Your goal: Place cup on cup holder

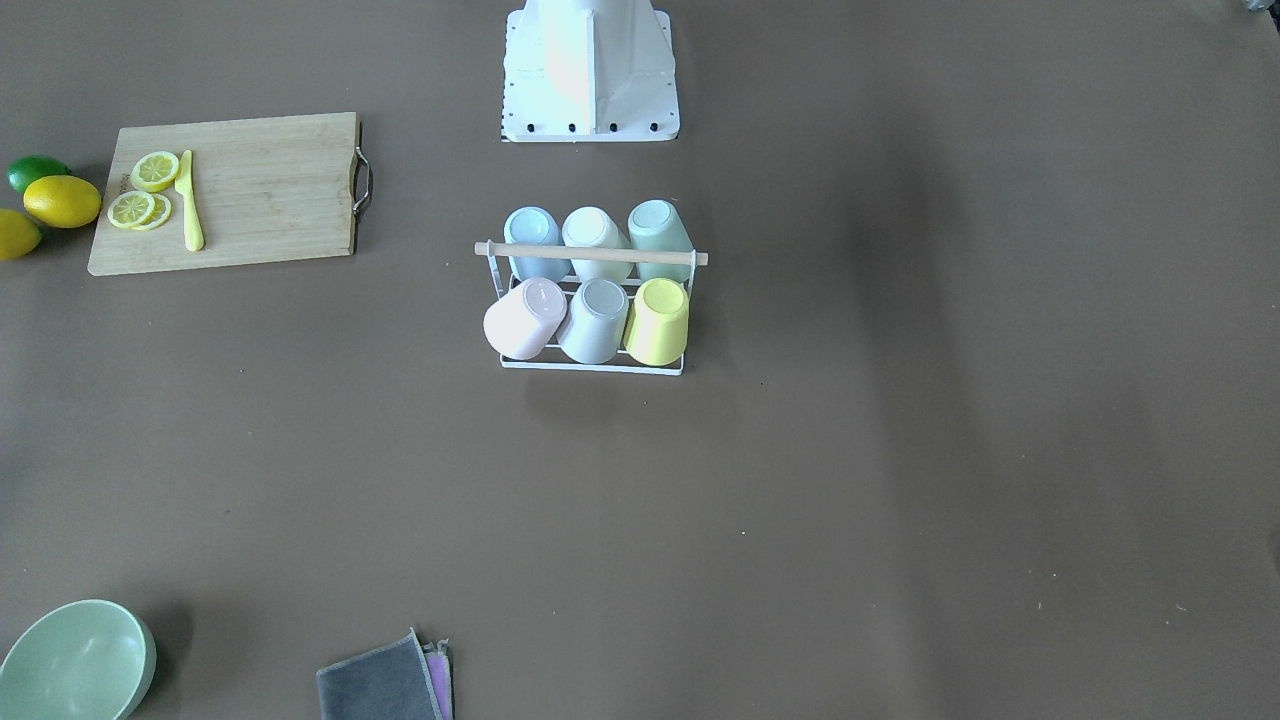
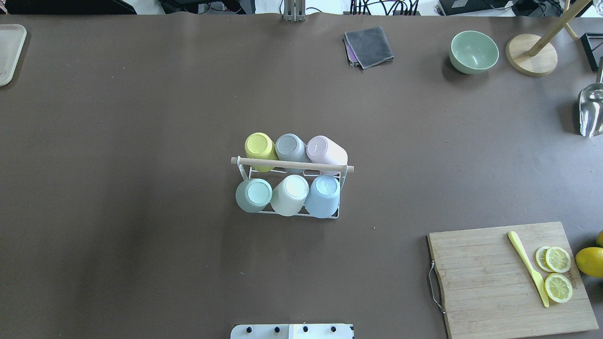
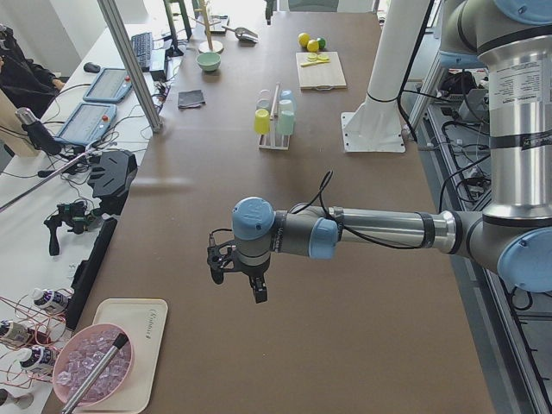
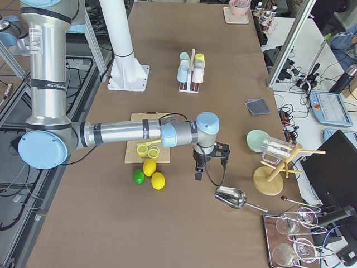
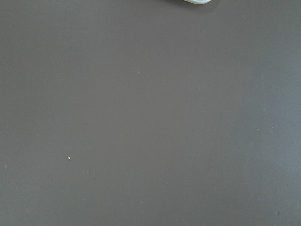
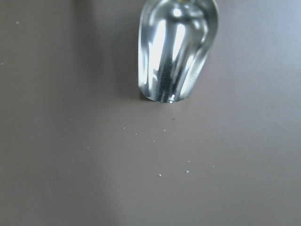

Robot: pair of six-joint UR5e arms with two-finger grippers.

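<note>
Left gripper (image 3: 237, 285) and right gripper (image 4: 209, 167) flank the distant rack (image 2: 292, 165), six cups (image 2: 290, 188) aboard, its length pointing at each; neither looks nearer, both are open.

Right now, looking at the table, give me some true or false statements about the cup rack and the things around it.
1. The white wire cup holder with the wooden rod handle carries six cups. True.
2. The yellow cup shares a row with the light blue cup. False: the yellow cup shares a row with the grey cup and the pink cup; the light blue cup is in the other row.
3. The yellow plastic knife lies on the wooden cutting board beside lemon slices. True.
4. The pale green bowl stands on the cutting board. False: the pale green bowl stands on the brown table, near the folded grey cloth.
</note>
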